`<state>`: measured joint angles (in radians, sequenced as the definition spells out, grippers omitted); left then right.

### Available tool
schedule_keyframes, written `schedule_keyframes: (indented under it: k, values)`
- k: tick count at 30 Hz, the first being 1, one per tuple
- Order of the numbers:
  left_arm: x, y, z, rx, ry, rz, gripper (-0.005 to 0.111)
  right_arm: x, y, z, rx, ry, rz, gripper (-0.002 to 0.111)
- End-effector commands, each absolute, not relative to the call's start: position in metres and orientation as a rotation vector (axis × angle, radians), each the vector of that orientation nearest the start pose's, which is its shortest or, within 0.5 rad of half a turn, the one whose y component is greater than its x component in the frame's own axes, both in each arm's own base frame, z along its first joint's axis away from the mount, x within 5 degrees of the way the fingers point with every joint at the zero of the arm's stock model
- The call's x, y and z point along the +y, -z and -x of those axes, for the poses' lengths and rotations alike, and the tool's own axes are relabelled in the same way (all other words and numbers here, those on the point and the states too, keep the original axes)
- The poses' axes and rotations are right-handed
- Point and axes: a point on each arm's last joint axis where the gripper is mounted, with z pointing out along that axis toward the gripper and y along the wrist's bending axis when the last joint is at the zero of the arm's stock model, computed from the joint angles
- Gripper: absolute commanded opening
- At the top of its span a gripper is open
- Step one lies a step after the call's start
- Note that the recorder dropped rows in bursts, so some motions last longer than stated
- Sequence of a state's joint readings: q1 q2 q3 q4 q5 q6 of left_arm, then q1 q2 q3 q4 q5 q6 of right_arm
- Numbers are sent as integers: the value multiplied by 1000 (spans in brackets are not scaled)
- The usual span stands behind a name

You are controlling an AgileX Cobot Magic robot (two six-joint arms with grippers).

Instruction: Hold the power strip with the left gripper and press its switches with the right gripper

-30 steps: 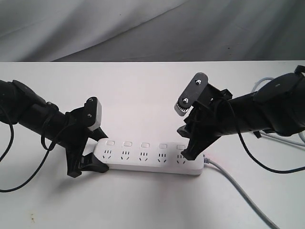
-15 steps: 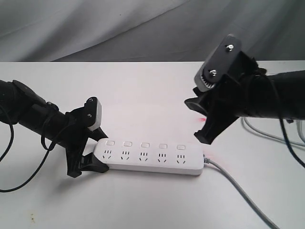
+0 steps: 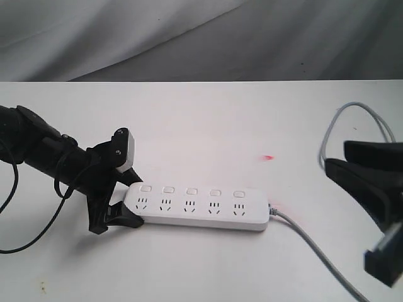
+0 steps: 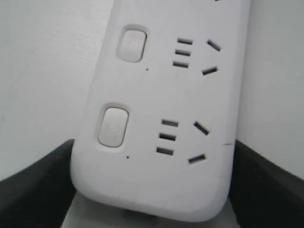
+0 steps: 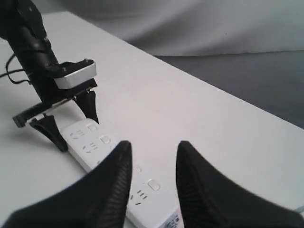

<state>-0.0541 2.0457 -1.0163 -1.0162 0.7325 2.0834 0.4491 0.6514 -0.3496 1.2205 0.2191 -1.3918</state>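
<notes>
On the white table (image 3: 208, 119), our two arms attend a single power strip (image 3: 196, 209), which lies flat near the middle with its sockets facing up. The left gripper (image 3: 128, 200) is clamped across the strip's rounded end, one finger on each long edge. We judge this hold is meant to stop the bar sliding when a button is pushed. The right gripper (image 5: 153, 151) hangs well off toward the cord side, clear of the strip, its two fingers apart with nothing between them. From there, we reckon, it has no press in hand. One grey cord (image 3: 315, 251) trails from the strip's free end, leaving the top face open to reach. We count five sockets and five switches (image 3: 191, 190), one above each socket, none touched by either gripper. One small red spot (image 3: 269, 157) shows on the bare table, apart from the strip.
</notes>
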Motion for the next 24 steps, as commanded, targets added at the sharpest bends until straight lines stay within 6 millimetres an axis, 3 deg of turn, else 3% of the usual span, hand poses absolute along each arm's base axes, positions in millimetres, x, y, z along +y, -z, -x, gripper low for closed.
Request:
schedule_keyframes:
  k: [1, 5, 14, 19, 24]
  values:
    - [-71, -91, -339, 2068, 555, -1601, 51, 61, -252, -83, 1697, -469, 600, 30]
    - [-71, -91, -339, 2065, 554, -1605, 51, 53, -241, -69, 1650, -476, 559, 24]
    - [-71, -91, -339, 2065, 554, -1605, 51, 44, -244, -73, 1620, -417, 428, 0]
    - [-71, -91, -339, 2067, 555, -1602, 51, 43, -245, -73, 1628, -452, 371, 0]
    - [-71, -91, -339, 2067, 555, -1602, 51, 33, -247, -78, 1607, -350, 285, 0]
